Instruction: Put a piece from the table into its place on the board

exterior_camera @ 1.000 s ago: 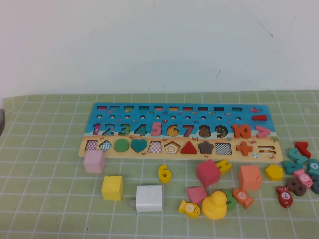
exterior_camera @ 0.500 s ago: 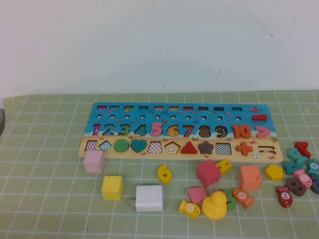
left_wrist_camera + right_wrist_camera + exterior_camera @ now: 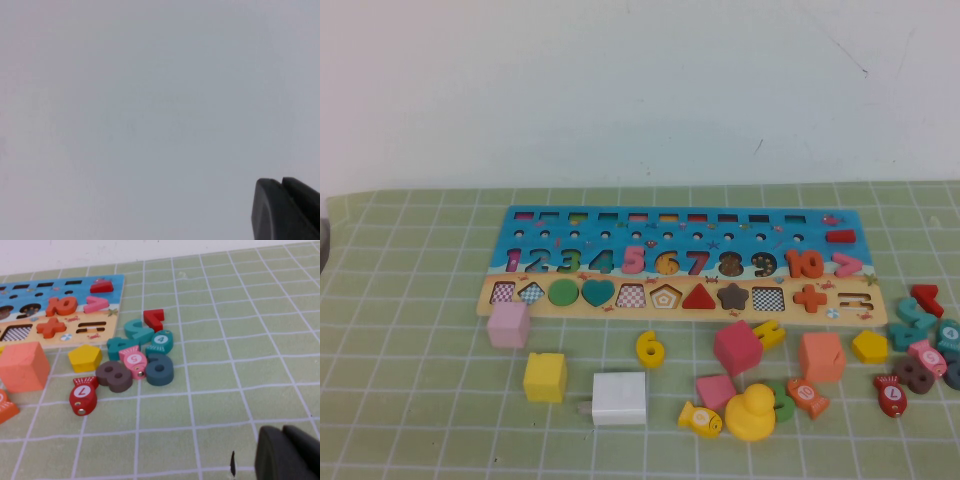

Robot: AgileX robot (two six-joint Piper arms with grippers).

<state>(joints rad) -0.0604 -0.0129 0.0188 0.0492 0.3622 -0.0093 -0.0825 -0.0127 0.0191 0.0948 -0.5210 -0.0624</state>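
Observation:
The piece, a small flat yellow "6" (image 3: 650,348), lies on the green gridded table (image 3: 420,420) just in front of the board (image 3: 810,225), below its shape strip. The board's right end also shows in the right wrist view (image 3: 112,282). Neither gripper shows in the high view. My left gripper (image 3: 281,182) is shut and empty, with only a plain white surface in front of it. My right gripper (image 3: 282,430) is shut and empty, high over bare mat to the right of the loose pieces.
Around the "6" stand a pink cube (image 3: 509,325), a yellow cube (image 3: 545,377), a white cube (image 3: 619,398), a red cube (image 3: 737,346), an orange cube (image 3: 821,356) and a yellow duck (image 3: 751,413). Several numerals and fish (image 3: 920,340) lie at the right.

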